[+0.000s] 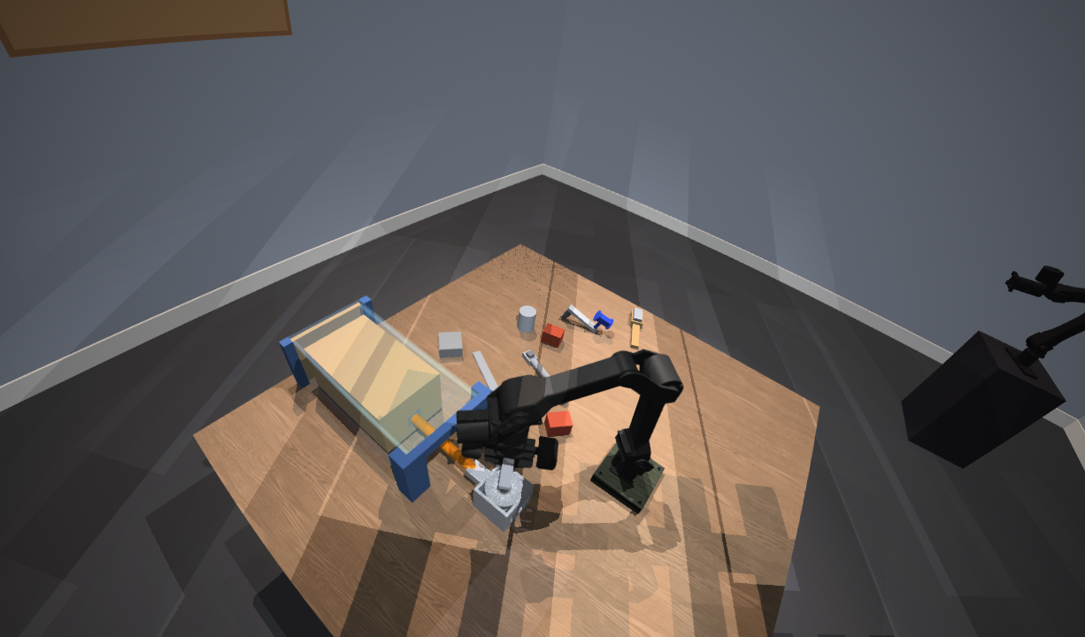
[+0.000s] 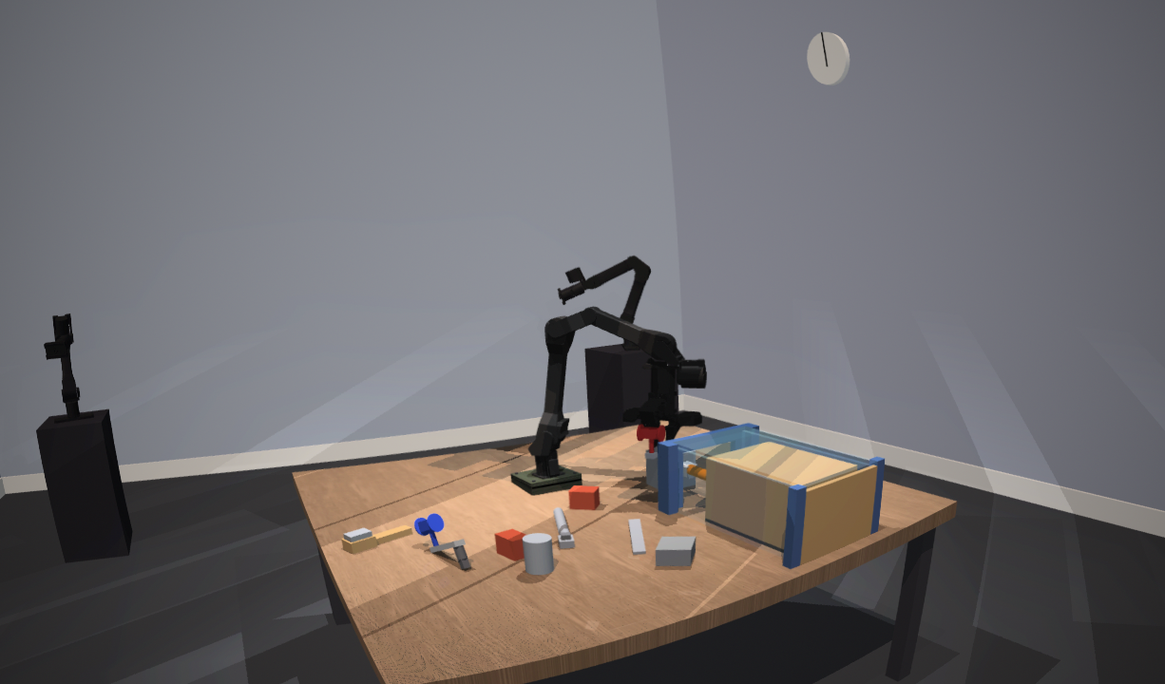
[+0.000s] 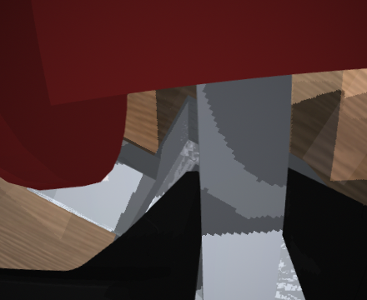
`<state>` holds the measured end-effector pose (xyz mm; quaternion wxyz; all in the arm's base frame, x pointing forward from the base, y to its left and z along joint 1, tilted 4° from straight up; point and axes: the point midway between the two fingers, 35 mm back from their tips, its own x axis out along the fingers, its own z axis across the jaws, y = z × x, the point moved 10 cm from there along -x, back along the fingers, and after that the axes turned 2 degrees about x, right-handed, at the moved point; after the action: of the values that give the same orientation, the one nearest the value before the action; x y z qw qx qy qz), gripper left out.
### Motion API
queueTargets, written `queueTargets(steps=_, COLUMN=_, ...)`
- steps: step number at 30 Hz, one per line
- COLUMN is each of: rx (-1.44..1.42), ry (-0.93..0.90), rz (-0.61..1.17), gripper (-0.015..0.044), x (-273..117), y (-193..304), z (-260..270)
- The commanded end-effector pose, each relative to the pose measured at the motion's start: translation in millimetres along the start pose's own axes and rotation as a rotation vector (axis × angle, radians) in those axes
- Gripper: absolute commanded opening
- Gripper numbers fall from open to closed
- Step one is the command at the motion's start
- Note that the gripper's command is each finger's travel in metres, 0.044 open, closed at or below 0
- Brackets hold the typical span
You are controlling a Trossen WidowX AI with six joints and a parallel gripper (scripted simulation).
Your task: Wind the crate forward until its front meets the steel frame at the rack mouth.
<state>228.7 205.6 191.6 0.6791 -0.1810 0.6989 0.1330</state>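
My gripper (image 3: 236, 182) is shut on the grey arm of the red-knobbed winch handle (image 1: 504, 474) (image 3: 243, 158). The red knob (image 2: 651, 433) (image 3: 192, 46) fills the top of the wrist view. The handle stands over the grey winch (image 1: 495, 508) (image 2: 654, 472) (image 3: 177, 125); its key and the round hole are hidden. An orange strap (image 1: 431, 430) (image 2: 696, 470) runs from the winch to the tan crate (image 1: 364, 349) (image 2: 791, 464). The crate looks flat inside the clear cubby, with a gap between its front and the blue mouth frame (image 1: 410, 475) (image 2: 670, 484).
A blue-knobbed handle (image 1: 603, 318) (image 2: 429, 524), a grey cylinder (image 1: 527, 318) (image 2: 537, 555), two red blocks (image 1: 557, 423) (image 2: 583, 497), a grey block (image 1: 450, 344) (image 2: 675, 553) and other tools lie on the bench. The near red block is beside the arm.
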Motion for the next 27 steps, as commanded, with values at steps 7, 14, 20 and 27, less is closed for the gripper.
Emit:
queueTargets(steps=7, rx=0.0, ry=-0.002, rz=-0.016, gripper=0.0, x=-2.9, y=3.2, z=0.0)
queueTargets(steps=14, rx=0.001, ry=-0.002, rz=-0.016, gripper=0.0, x=-2.8, y=3.3, z=0.1)
queueTargets(steps=20, rx=0.001, ry=-0.002, rz=-0.018, gripper=0.0, x=-0.5, y=3.6, z=0.0)
queueTargets(steps=27, rx=0.079, ry=0.005, rz=-0.018, gripper=0.0, x=1.6, y=3.8, z=-2.7)
